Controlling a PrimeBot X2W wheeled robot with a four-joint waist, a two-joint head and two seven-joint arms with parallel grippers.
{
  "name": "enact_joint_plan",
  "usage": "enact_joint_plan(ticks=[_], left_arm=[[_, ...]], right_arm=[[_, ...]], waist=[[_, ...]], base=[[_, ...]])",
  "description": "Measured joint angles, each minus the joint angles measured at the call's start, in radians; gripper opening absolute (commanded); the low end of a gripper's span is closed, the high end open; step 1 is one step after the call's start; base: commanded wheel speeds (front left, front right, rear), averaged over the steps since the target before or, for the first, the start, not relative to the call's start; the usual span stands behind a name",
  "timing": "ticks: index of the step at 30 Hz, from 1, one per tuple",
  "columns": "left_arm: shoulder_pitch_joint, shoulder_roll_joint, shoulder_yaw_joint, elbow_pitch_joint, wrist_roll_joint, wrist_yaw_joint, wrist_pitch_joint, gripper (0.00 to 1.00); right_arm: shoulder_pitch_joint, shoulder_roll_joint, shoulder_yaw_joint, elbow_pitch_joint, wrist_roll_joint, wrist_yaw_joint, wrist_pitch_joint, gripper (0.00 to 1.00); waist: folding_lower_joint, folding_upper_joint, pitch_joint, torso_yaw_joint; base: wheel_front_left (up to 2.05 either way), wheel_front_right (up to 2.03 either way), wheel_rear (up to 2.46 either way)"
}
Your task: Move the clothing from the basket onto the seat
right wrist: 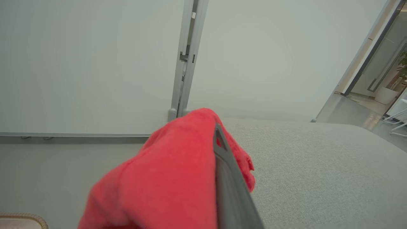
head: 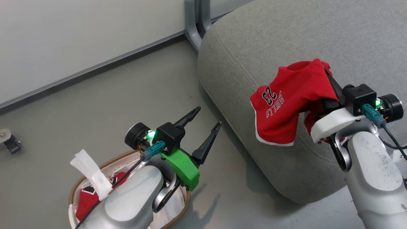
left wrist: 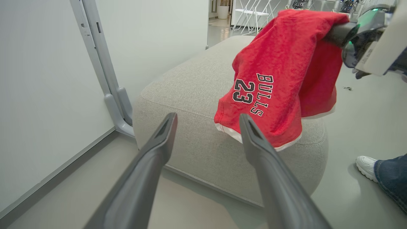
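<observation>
A red garment (head: pixel 286 105) with "BULLS" and "23" on it hangs from my right gripper (head: pixel 327 71), which is shut on its bunched top, fingertips buried in cloth. It dangles over the near edge of the grey seat (head: pixel 286 35); the left wrist view has its white hem (left wrist: pixel 254 140) against the cushion's (left wrist: pixel 190 86) side. One dark finger (right wrist: pixel 227 181) lies along the red cloth (right wrist: pixel 165 181). My left gripper (head: pixel 209 116) stands open and bare above the basket (head: pixel 186 203), pointing toward the seat. More red clothing (head: pixel 86 200) lies in the basket, partly hidden by my left forearm.
A grey partition post (head: pixel 197 22) stands at the wall behind the seat. A small caster (head: pixel 9 140) sits on the floor at far left. A person's white shoe (left wrist: pixel 365 165) and jeans leg (left wrist: pixel 392 175) are beside the seat. A white liner flap (head: pixel 90 171) sticks up from the basket.
</observation>
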State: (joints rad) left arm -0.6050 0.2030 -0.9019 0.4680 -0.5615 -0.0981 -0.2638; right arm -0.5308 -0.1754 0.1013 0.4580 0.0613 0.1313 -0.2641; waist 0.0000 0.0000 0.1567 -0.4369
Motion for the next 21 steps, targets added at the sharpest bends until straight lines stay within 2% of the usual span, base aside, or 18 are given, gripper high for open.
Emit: enact_joint_plan(ticks=[6,12,21], left_arm=[[0.000,-0.010,-0.002,-0.018,0.028,-0.007,0.000,1.00],[-0.006,-0.019,-0.006,-0.059,0.058,-0.009,0.000,1.00],[-0.046,0.004,0.003,-0.093,0.071,0.002,0.009,1.00]], right_arm=[[0.008,0.006,-0.025,0.003,0.000,0.000,0.000,0.00],[-0.046,-0.002,-0.043,0.038,0.001,0.000,0.000,0.00],[-0.360,-0.085,-0.067,0.132,0.022,0.000,0.045,0.00]], waist=[[0.0000,0.0000,0.041,-0.017],[0.0000,0.0000,0.073,0.008],[0.0000,0.0000,0.175,0.059]], base=[[0.00,0.00,0.00],[0.00,0.00,0.00],[0.00,0.00,0.00]])
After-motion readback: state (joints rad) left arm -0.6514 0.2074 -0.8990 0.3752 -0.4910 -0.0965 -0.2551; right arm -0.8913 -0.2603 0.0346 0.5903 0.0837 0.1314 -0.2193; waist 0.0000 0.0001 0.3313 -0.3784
